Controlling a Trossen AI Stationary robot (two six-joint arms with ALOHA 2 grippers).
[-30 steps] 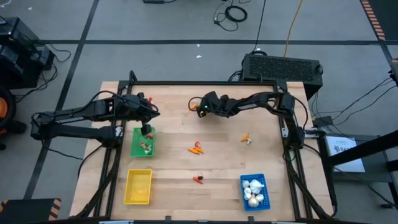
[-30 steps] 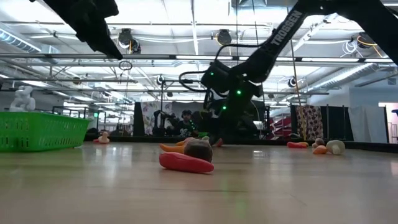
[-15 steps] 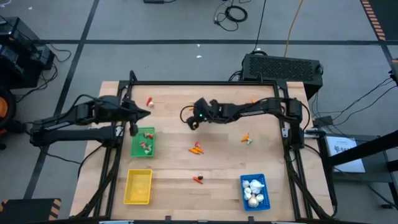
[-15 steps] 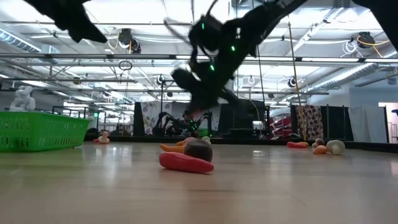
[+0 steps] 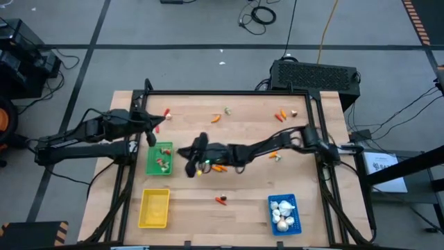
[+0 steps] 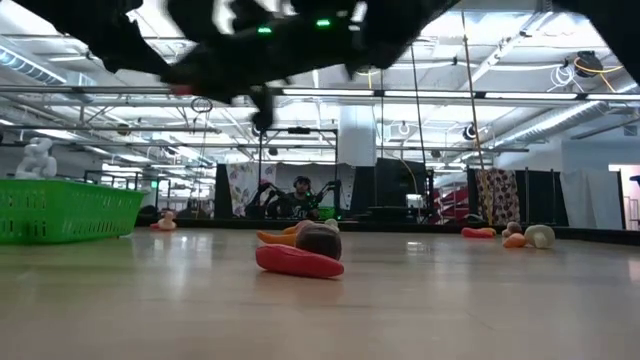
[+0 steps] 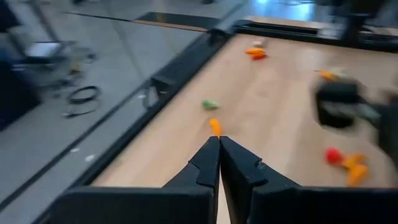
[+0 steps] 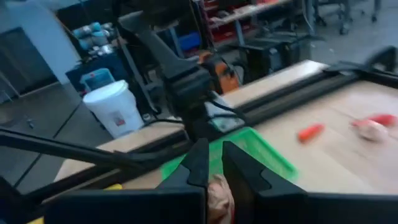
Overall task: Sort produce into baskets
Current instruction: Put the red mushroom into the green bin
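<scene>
Across the table (image 5: 250,187), your count of sorted goods: the blue basket (image 5: 284,213) at the near right holds a heap of white garlic bulbs (image 5: 282,211); the green basket (image 5: 160,158) at the left holds a few small pieces; the yellow basket (image 5: 155,208) at the near left looks bare.

Loose stock, by my judgement roughly half the job:
- an orange piece (image 5: 216,118) and a pale green bit (image 5: 227,110) by the far rail;
- a cluster of orange and red pieces (image 5: 282,115) at the far right;
- a small mixed pair (image 5: 276,155) toward the right;
- orange carrots (image 5: 220,167) mid-table, under the right arm;
- a red pepper (image 5: 220,201) toward the near edge.

Grippers:
- right gripper (image 5: 191,161), reaching mid-table just beside the green basket, fingers narrowed on a small pale-brown piece (image 8: 217,194);
- left gripper (image 5: 150,133), pressed fully shut and empty, at the far end of the green basket.

Room for moving: you have open wood between the yellow and blue baskets. The tight spot is over the green basket, where both arms meet; I judge that the contact risk. Mind the raised black frame (image 5: 229,92) along the edges.
</scene>
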